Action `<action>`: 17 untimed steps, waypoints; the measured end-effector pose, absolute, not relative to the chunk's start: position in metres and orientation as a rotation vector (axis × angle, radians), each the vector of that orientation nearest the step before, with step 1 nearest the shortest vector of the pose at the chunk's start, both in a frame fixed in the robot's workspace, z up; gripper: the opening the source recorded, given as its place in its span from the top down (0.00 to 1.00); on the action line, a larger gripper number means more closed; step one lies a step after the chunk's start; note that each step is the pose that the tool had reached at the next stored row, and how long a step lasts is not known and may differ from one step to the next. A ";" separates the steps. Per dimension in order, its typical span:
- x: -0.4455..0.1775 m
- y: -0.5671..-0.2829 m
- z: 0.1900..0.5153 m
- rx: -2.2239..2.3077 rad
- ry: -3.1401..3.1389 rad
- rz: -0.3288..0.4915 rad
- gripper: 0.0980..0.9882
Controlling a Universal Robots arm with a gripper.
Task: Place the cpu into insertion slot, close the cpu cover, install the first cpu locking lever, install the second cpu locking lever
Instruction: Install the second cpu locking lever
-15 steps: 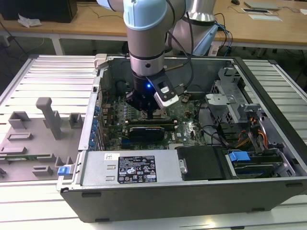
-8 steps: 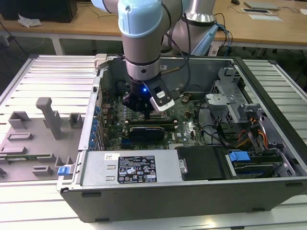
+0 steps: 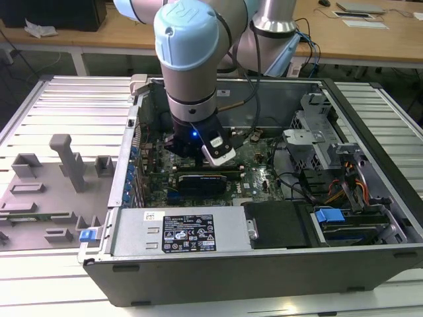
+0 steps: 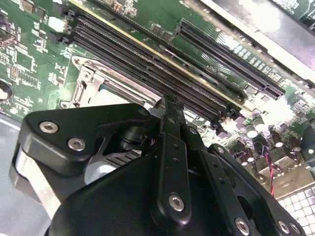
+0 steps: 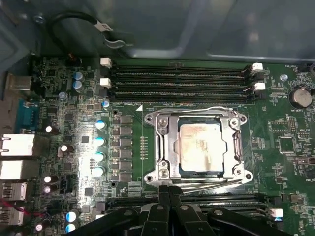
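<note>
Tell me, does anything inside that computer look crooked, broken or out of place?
Nothing stands out. In the first wrist view the cpu lies flat and square in the insertion slot, with the cpu cover down around it. The gripper hangs at the socket's edge, jaws together, holding nothing.

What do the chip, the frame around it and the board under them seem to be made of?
The chip: its top looks like matte silvery-beige metal with dull smudges. The frame: probably bright bare steel, since it reflects light sharply. The board: likely laminate with a glossy green coating, and small parts stand on it. The gripper fingers look like black matte metal or plastic.
</note>
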State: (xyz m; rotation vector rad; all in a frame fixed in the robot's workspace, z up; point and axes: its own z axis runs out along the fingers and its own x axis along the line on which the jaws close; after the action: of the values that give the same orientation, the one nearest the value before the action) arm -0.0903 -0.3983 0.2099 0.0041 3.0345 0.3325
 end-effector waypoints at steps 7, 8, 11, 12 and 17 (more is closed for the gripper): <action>-0.100 -0.401 0.203 0.007 3.025 0.412 0.99; -0.100 -0.401 0.203 0.007 3.024 0.416 0.99; -0.100 -0.400 0.200 0.009 3.025 0.425 0.99; -0.100 -0.398 0.199 0.009 3.026 0.427 0.99; -0.100 -0.392 0.196 0.009 3.027 0.428 0.99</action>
State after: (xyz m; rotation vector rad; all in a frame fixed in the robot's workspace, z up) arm -0.1002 -0.3916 0.1960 0.0089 3.0270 0.4284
